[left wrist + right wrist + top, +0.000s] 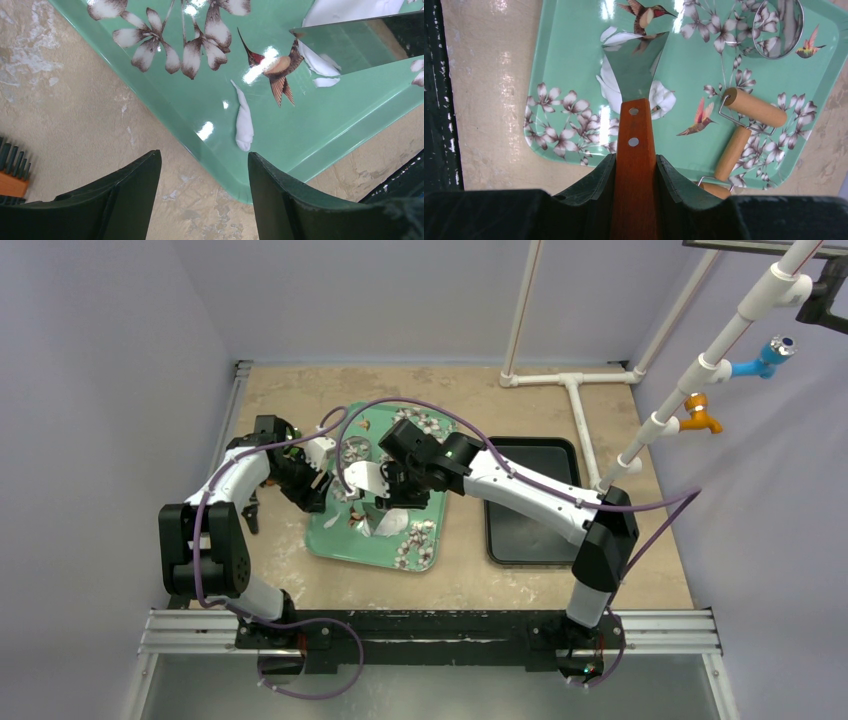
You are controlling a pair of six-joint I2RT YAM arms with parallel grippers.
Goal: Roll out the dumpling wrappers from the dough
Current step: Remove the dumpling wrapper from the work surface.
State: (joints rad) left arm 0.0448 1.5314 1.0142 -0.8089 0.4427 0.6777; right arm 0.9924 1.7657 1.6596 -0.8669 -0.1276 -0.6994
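The dough lies in white lumps and scraps (663,98) on the green floral tray (569,65), partly behind the scraper blade. It also shows in the top view (388,524). I see no flat round wrapper. My right gripper (635,160) is shut on the wooden handle of a metal scraper (634,70), whose blade is over the dough. My left gripper (202,160) is open and empty, above the tray's corner (280,155). A thin dough strip (244,122) lies just ahead of its fingers. In the top view the left gripper (318,485) and right gripper (388,492) are close together over the tray.
A wooden two-headed roller (754,107) and a round metal ring cutter (776,25) lie on the green tray. A black tray (530,500) sits to the right. White pipes (575,390) stand at the back. A dark-bristled brush (10,175) lies on the table beside the left gripper.
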